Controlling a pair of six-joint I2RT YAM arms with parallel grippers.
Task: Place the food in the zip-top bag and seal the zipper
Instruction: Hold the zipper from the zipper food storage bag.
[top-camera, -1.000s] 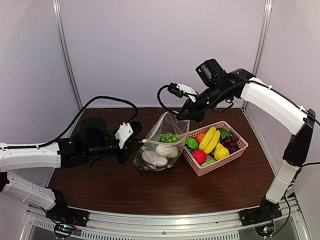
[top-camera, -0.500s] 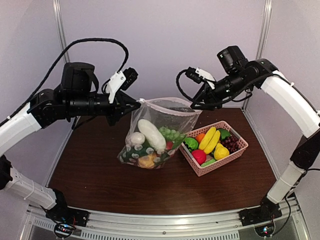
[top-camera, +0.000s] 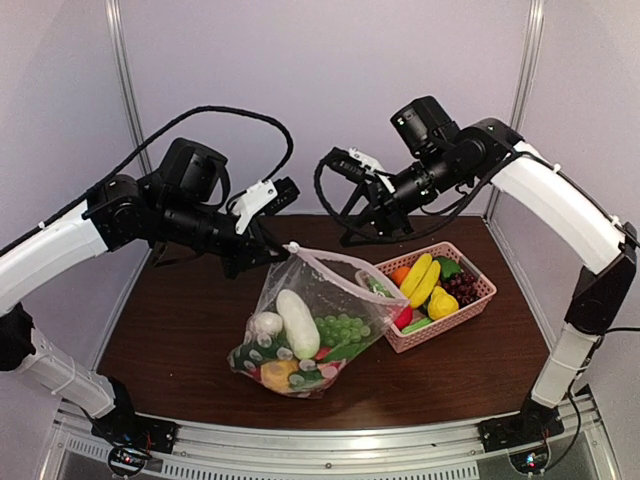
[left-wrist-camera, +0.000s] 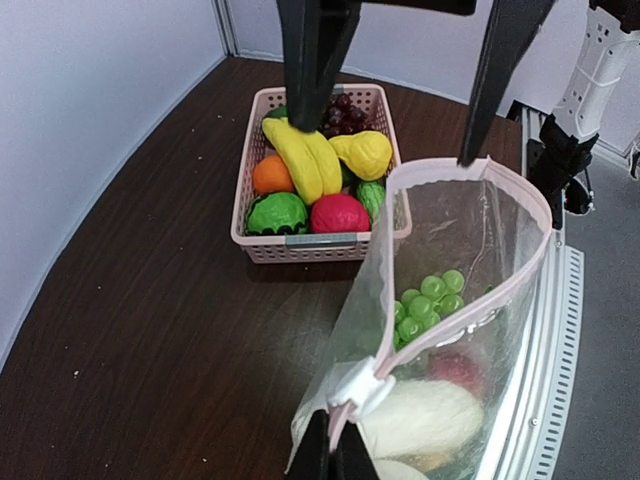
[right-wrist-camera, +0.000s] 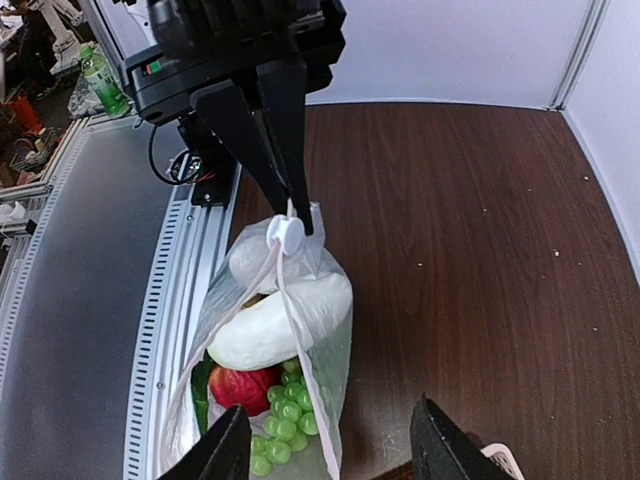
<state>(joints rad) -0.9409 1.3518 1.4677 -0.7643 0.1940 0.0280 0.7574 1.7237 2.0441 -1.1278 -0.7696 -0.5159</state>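
- White panel walls (top-camera: 330, 90) close in a dark brown worktop (top-camera: 180, 330); most of the work here is happening above it, not on it.
- The left tool (left-wrist-camera: 335, 455) is closed narrow on one corner of the zip-top bag (top-camera: 310, 320). It grips at the end of the zipper (left-wrist-camera: 450, 310), where the white slider (left-wrist-camera: 362, 385) sits.
- I judge this corner is held so that the strip has a fixed end to be pulled against.
- The bag hangs from that single corner and sags toward the near edge. Its bottom seems to rest on the worktop, but from above I cannot be sure that it touches.
- The food (top-camera: 298, 322) lies low inside the bag: a long white piece, green grapes (top-camera: 345, 328), and red and yellow pieces under them. Its weight keeps the plastic stretched below the mouth.
- In the left wrist view the two lips of the mouth stand apart, so the seal is not yet made.
- The right tool (right-wrist-camera: 330, 405) is wide, with nothing between its fingers. It hangs above the far end of the mouth and is apart from the plastic.
- A pink basket (top-camera: 485, 290) stands just beside the bag on the right, with bananas (top-camera: 420, 278) and other toy pieces in it. The bag's side partly covers its nearer corner.
- The next move probably calls for the right tool to take the free end or the slider, because a floppy mouth will fold if it is pulled from one side only.
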